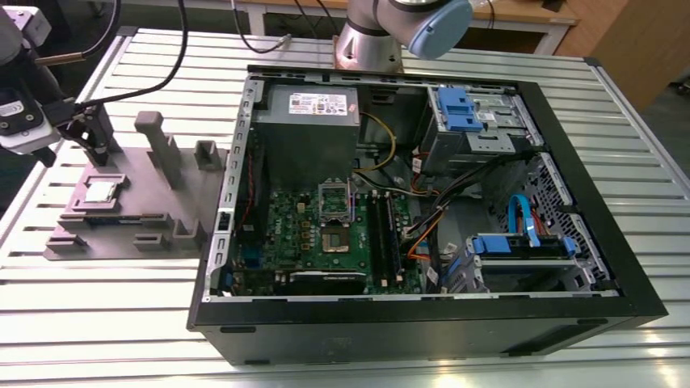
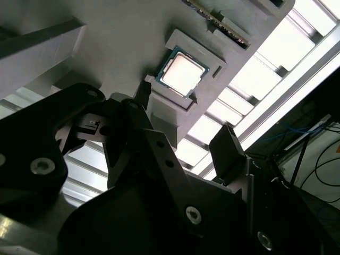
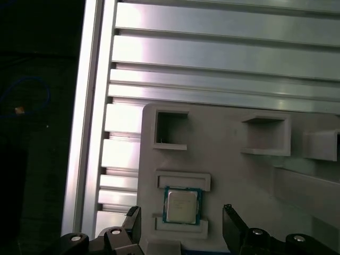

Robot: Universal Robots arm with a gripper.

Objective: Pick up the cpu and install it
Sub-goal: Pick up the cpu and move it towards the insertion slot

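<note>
The hand (image 3: 180, 212) hangs with fingers (image 3: 231, 220) apart, holding nothing, just above the cpu (image 1: 103, 191). The cpu lies flat in a square nest of the grey tray (image 1: 129, 212) at the exterior view's left, on the desk (image 1: 108, 279), beside the open case (image 1: 431, 327).

Room over the cpu (image 3: 182, 205) is open from above, and the claw (image 2: 187, 103) has its jaws spread wider than the chip. Low lips on the grey fixture (image 1: 129, 214) hug two of its edges, and the other two sides are bare. Tall posts (image 1: 161, 145) stand close by on the fixture. Inside the PC case (image 1: 431, 323) the socket (image 1: 335, 204) is squeezed between the power supply box (image 1: 307, 121) and the RAM slots (image 1: 380, 230), with cables (image 1: 431, 218) towards the exterior view's right.
</note>
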